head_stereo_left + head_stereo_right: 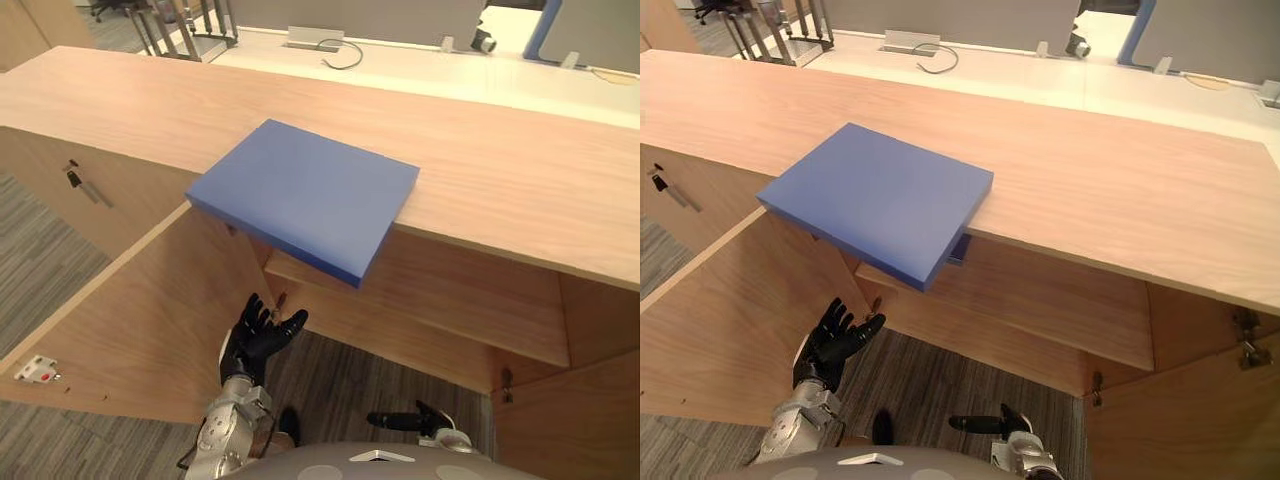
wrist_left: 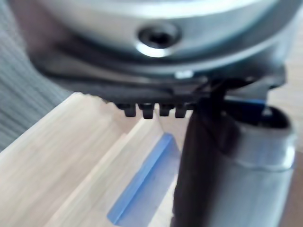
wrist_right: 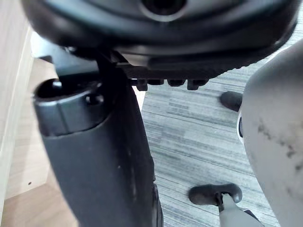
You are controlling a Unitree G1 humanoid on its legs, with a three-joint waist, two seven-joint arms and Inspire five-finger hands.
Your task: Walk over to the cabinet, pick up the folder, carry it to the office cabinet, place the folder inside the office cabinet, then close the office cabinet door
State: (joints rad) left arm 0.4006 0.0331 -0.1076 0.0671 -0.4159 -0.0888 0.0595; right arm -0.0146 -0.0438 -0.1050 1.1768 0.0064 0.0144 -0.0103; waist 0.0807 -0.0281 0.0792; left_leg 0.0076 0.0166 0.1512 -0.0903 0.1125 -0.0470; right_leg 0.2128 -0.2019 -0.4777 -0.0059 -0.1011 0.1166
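The wooden cabinet top carries a blue folder overhanging its edge; at 6 o'clock, left hand and right hand hang wide, empty.

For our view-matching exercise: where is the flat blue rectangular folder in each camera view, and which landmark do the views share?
Left eye view: flat blue rectangular folder at centre, overhanging the light wooden cabinet.
Right eye view: folder left of centre.
Left wrist view: its blue edge past the left hand.
Right wrist view: right hand over grey carpet.
Shared landmark: that wooden cabinet.
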